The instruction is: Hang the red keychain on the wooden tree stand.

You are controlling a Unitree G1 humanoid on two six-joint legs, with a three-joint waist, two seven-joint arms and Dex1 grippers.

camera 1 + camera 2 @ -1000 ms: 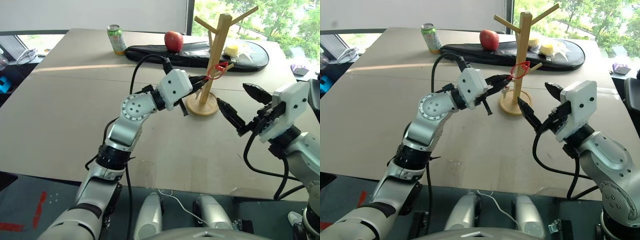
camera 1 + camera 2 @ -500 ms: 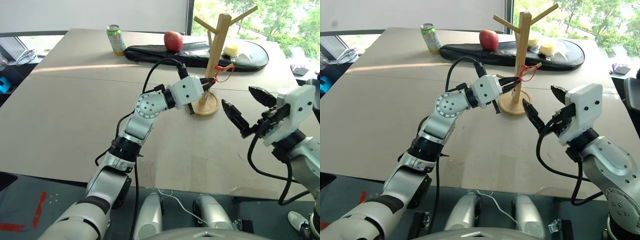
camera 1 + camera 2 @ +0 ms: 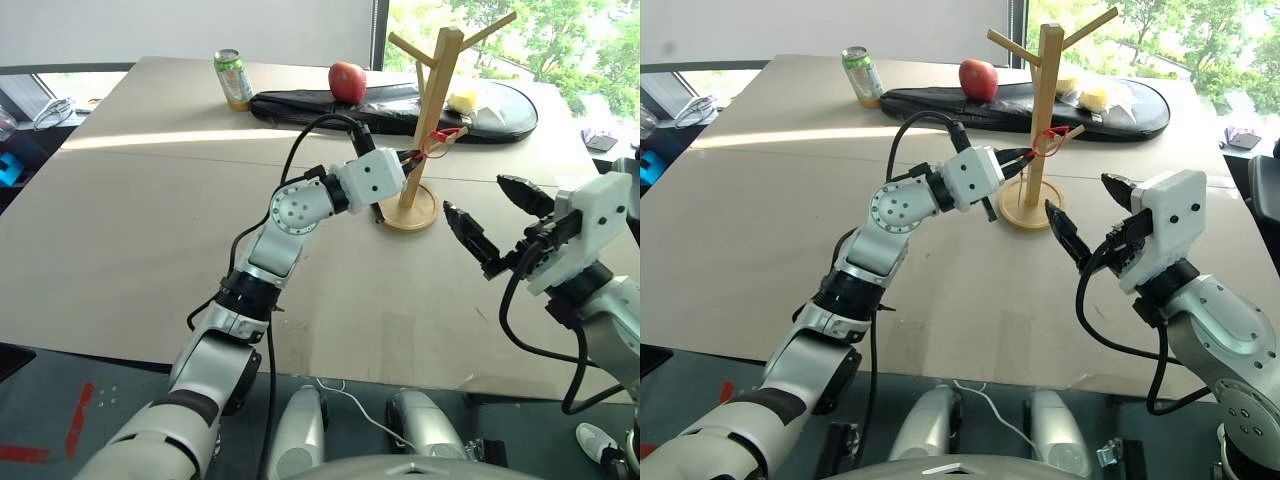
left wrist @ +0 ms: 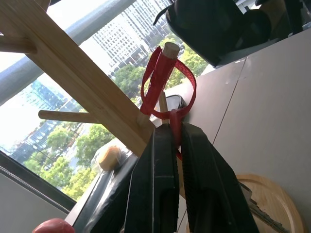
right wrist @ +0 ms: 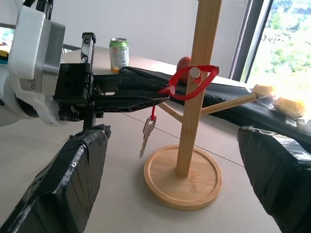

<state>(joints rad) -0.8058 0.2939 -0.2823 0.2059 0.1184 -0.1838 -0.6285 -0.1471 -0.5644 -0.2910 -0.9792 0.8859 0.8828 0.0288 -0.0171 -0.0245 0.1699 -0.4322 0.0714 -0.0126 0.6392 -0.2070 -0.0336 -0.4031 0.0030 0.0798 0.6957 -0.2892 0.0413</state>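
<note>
Red cord of the red keychain (image 5: 187, 83) looped over a peg of the wooden tree stand (image 5: 194, 104), silver key dangling; left claw (image 5: 158, 94) pinched the cord, right claw (image 3: 487, 222) gaped empty.

arms: silver-grey, round screwed joints | wrists: white boxy housings | cables: black, looped | fingers: black

— What sort of place?
— Looks like an office or lab room, high up in a building.
— Shown by what?
— By a large brown table (image 3: 150, 220), a plain white wall behind, and big windows (image 3: 560, 40) giving onto green trees; from the left wrist view, distant city towers (image 4: 121, 39). Also a grey floor with red tape marks (image 3: 75, 420).
</note>
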